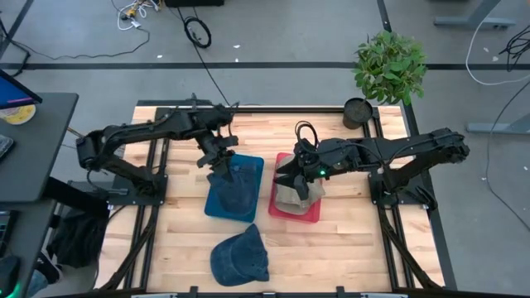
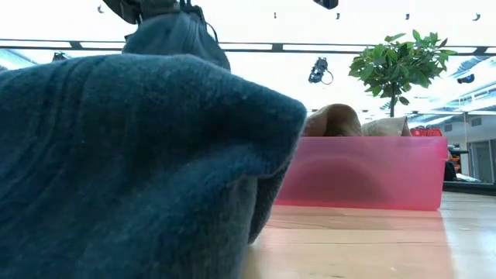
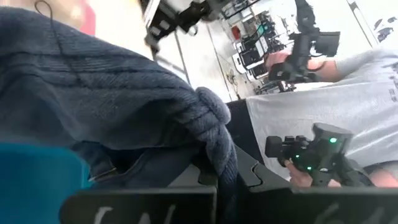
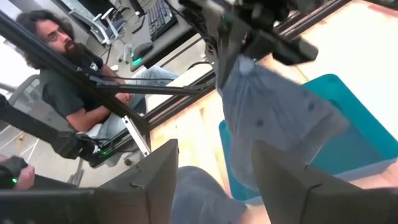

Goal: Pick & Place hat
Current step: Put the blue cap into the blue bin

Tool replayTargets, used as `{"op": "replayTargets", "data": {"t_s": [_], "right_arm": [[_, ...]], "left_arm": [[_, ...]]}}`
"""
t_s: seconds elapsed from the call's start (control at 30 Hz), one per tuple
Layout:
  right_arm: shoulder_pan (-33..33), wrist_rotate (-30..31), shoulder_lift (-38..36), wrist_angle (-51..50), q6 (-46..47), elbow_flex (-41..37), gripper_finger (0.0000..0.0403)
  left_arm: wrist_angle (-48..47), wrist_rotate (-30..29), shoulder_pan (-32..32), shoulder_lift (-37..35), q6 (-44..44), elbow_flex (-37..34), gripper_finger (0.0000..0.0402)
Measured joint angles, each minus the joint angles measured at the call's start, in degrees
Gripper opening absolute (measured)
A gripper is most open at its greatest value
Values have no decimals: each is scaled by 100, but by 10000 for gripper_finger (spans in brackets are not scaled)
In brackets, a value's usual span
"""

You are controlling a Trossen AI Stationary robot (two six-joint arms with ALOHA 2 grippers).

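Soft ribbed denim hat (image 2: pixel 132 163), translucent pink bin (image 2: pixel 364 172)

Ahead of your right gripper (image 4: pixel 214 180), whose fingers stand apart, the left gripper (image 4: pixel 239 43) dangles a blue hat (image 4: pixel 273 118) over the teal bin (image 4: pixel 348 143); a seated person (image 4: pixel 74 81) beyond.

The dark left arm reaches from the table's left edge toward the middle, its two-finger left gripper (image 1: pixel 222 168) clamped tight and pointing nearly sideways. The dark right arm stretches in from the right edge, its right gripper (image 1: pixel 291 179) with fingers spread apart.
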Motion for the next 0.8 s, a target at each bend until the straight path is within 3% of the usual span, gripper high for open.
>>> {"op": "replayTargets", "data": {"t_s": [0.3, 0.57, 0.8], "right_arm": [[-10, -20, 0, 2, 7, 0, 206], [-12, 276, 0, 4, 0, -2, 206], [-12, 289, 0, 2, 0, -2, 206]], "left_arm": [[-1362, -62, 3, 717, 1415, 0, 3], [-1122, -364, -87, 1117, 1507, 0, 9], [-1044, -1262, -137, 1263, 1429, 0, 24]]}}
